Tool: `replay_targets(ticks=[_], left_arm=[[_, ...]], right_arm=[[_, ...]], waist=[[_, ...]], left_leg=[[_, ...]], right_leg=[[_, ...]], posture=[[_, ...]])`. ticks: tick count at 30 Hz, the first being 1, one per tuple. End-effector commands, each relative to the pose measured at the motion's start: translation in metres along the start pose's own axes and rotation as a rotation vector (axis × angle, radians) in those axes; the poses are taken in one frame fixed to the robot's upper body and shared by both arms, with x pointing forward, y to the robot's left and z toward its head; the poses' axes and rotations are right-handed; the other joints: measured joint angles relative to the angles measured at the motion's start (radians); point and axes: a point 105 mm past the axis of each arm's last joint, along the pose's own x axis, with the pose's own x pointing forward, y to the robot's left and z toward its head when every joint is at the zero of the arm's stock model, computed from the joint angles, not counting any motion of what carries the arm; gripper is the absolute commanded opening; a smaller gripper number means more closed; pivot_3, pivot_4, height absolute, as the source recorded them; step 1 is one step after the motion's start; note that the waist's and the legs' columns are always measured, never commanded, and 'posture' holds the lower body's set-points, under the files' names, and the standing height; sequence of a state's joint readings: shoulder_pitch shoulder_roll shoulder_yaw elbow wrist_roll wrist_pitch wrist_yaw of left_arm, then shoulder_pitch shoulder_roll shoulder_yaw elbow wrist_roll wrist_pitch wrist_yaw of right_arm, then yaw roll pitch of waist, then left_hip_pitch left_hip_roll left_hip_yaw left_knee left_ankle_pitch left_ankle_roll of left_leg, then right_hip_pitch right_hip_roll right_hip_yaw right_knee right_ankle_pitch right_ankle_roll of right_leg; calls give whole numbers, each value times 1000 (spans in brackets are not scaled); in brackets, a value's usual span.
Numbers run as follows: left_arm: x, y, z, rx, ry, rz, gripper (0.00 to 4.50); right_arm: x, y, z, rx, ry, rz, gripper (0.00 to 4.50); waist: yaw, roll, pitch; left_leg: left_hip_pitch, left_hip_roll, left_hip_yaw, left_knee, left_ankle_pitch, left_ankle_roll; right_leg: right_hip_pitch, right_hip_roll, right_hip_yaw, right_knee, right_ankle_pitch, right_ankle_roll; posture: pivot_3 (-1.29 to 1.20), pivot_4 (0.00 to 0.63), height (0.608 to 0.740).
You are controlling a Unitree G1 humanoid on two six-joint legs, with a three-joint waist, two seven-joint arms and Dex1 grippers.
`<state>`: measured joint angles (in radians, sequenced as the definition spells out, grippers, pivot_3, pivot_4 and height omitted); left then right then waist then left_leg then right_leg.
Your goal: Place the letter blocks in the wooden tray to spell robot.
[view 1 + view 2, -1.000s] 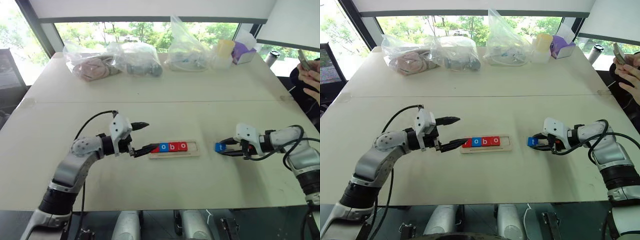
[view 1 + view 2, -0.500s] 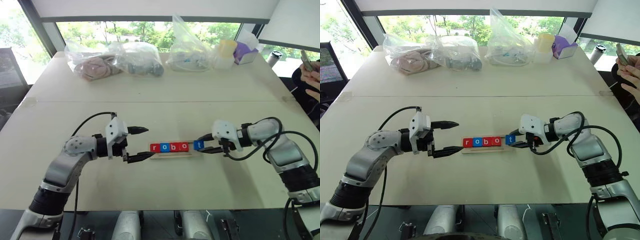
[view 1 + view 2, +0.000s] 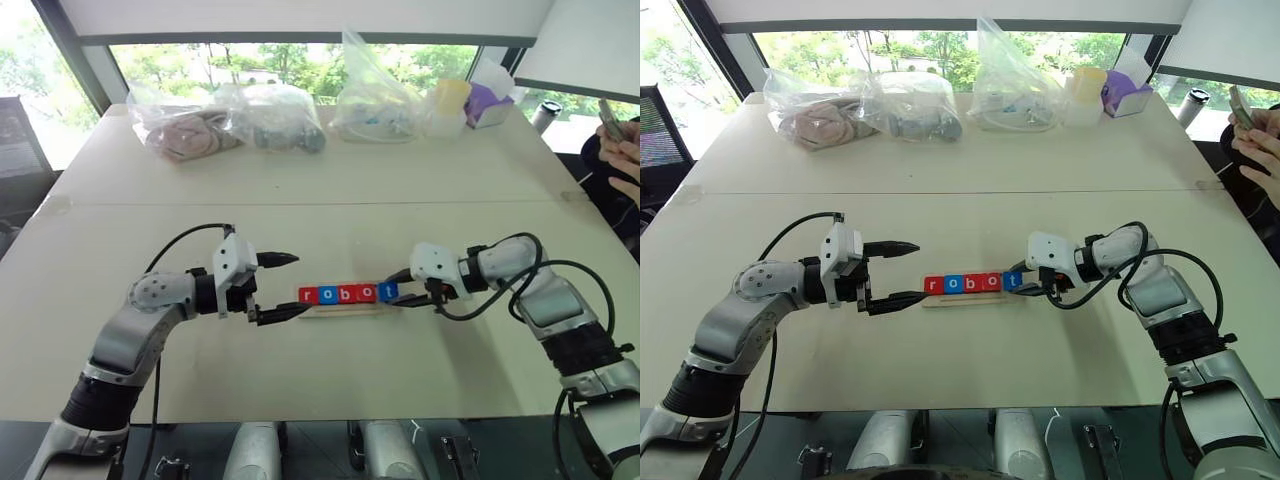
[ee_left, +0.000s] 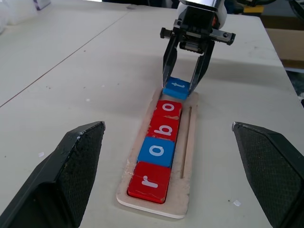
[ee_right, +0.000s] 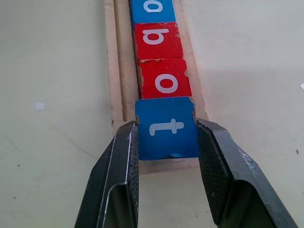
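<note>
1. The wooden tray (image 4: 186,156) lies flat in the middle of the table (image 3: 330,180); it is long and thin.
2. Four letter blocks sit in a row inside the tray; a red r (image 4: 148,181), a blue o (image 4: 157,150), a red b (image 4: 164,127) and a red o (image 4: 169,108); each one touches the next.
3. The right gripper (image 5: 167,137) is pinching the blue t block (image 5: 166,127) by its two sides; the block is at the tray's right end, touching the last red o; it looks a little tipped up over the end rim, so I cannot tell if it is all the way in.
4. The left gripper (image 3: 283,285) has its two black fingers spread wide with nothing in them; it hangs just past the tray's left end, near the r, pointing along the row.
5. Some plastic bags (image 3: 225,120) sit at the far edge of the table, well away from the tray.
</note>
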<state>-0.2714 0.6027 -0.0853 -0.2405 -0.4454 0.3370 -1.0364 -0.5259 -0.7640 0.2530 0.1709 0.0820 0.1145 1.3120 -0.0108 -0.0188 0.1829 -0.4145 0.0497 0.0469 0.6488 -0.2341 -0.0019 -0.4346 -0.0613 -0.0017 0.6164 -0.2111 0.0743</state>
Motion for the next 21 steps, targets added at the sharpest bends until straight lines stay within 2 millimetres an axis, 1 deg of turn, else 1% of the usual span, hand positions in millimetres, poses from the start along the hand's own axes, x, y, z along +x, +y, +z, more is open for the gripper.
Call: replay_targets(ticks=[1,9,11,12,14,15,16,21], left_arm=[[2,-1,12,50,-34,3,4500],[4,0,11,50,-34,16,4500],[4,0,11,50,-34,18,4500],[4,0,11,50,-35,19,4500],[5,0,11,50,-36,22,4500],[5,0,11,50,-37,23,4500],[5,0,11,49,-37,25,4500],[4,0,10,47,-37,30,4500]], right_arm=[[-3,-6,9,-38,-16,-12,1147],[-1,-7,11,-33,-28,-8,1147],[-1,-7,12,-35,-30,-8,2185],[-1,-8,13,-37,-32,-10,2577],[0,-8,13,-39,-33,-10,3507],[0,-9,14,-40,-33,-11,4139],[0,-9,14,-40,-33,-11,4457],[-1,-12,17,-37,-43,-21,4457]], waist=[[1,0,0],[0,0,0],[-1,0,0],[0,0,0],[0,0,0],[0,0,0],[0,0,0],[0,0,0]], left_leg=[[0,0,0,0,0,0],[0,0,0,0,0,0],[0,0,0,0,0,0],[0,0,0,0,0,0],[0,0,0,0,0,0],[0,0,0,0,0,0],[0,0,0,0,0,0],[0,0,0,0,0,0]], right_leg=[[0,0,0,0,0,0],[0,0,0,0,0,0],[0,0,0,0,0,0],[0,0,0,0,0,0],[0,0,0,0,0,0],[0,0,0,0,0,0],[0,0,0,0,0,0],[0,0,0,0,0,0]], posture=[[0,150,740],[0,150,740],[0,150,740],[0,150,740],[0,150,740],[0,150,740],[0,150,740],[0,150,740]])
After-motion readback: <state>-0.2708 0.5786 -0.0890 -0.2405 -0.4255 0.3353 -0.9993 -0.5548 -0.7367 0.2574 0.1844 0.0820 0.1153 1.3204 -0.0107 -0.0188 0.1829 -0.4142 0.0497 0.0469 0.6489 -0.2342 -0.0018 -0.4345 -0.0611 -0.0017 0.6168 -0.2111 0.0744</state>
